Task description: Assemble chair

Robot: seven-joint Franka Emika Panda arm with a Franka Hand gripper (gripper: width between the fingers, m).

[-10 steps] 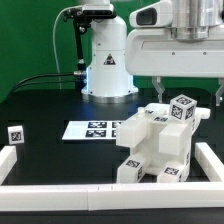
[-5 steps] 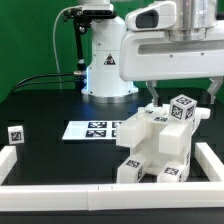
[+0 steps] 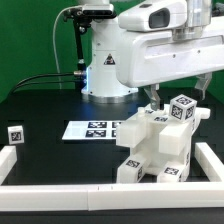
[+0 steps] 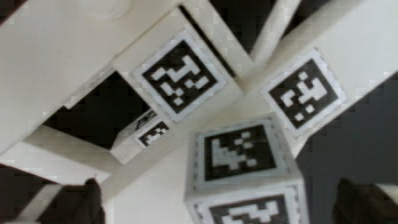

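Gripper (image 3: 178, 94) wide open, holding nothing, poised just above part-built white chair (image 3: 152, 148), marker board (image 3: 92, 129) beside it, small tagged piece (image 3: 15, 133) well apart

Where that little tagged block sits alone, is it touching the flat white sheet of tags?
Apart. The exterior view shows bare black table between the small tagged block and the marker board.

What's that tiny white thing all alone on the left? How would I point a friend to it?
Start at the black table and follow its white front rail to the exterior view's left corner. Just behind it stands a small white block with one square tag. Unlike the stacked chair parts and the flat marker board, it stands alone.
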